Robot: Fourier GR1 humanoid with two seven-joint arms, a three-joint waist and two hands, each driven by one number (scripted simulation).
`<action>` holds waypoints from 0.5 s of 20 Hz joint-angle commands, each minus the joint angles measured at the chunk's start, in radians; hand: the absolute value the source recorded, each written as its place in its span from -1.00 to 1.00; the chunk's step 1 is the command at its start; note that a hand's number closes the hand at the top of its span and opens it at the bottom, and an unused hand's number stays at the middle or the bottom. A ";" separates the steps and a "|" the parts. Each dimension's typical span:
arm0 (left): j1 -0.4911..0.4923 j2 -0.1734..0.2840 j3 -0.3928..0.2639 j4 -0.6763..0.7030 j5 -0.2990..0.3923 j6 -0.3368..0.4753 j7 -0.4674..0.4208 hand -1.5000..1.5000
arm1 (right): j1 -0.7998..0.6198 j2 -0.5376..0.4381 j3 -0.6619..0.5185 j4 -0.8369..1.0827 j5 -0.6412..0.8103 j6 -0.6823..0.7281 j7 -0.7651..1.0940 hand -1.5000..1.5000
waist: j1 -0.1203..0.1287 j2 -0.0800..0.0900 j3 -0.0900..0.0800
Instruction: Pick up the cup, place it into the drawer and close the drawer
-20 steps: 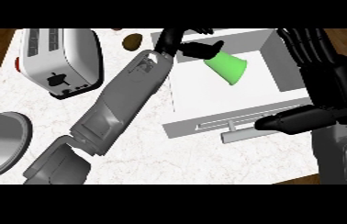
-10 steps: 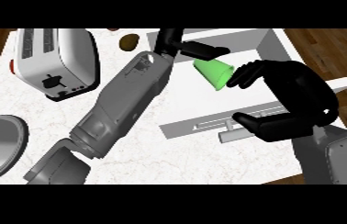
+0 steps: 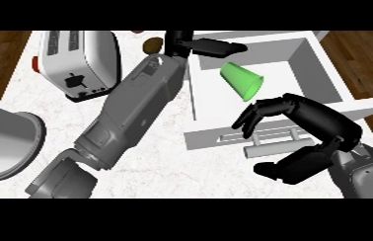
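Now the green cup [image 3: 243,80] lies on its side inside the open white drawer [image 3: 320,62], its wide mouth turned toward the drawer's front, and no hand has hold of it. Just beyond it the left hand [image 3: 207,46] reaches over the drawer's far-left corner with fingers stretched out straight, gripping nothing. Nearer, the right hand [image 3: 310,139] hangs at the drawer's front wall, fingers curved down over the rim above the pale bar handle [image 3: 271,147] and thumb below it (whether any of them touch the handle I cannot tell). Off to the left, a white toaster [image 3: 79,62] stands on the marbled counter [image 3: 175,171], and a grey cylinder on a round base shows at the left edge.
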 commanded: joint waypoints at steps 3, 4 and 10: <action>0.014 0.000 0.032 0.034 0.040 -0.026 -0.036 -1.00 | 0.033 -0.034 0.076 -0.021 0.291 -0.069 0.002 -1.00 | 0.072 -0.010 0.000; 0.024 0.000 0.027 0.012 0.043 -0.030 -0.034 -1.00 | 0.058 -0.015 0.097 0.053 0.380 -0.108 -0.065 -1.00 | 0.094 -0.011 0.001; 0.081 0.021 0.052 -0.002 0.044 -0.105 -0.074 -1.00 | -0.012 0.040 0.166 0.364 0.553 -0.201 -0.162 -1.00 | 0.147 -0.009 0.001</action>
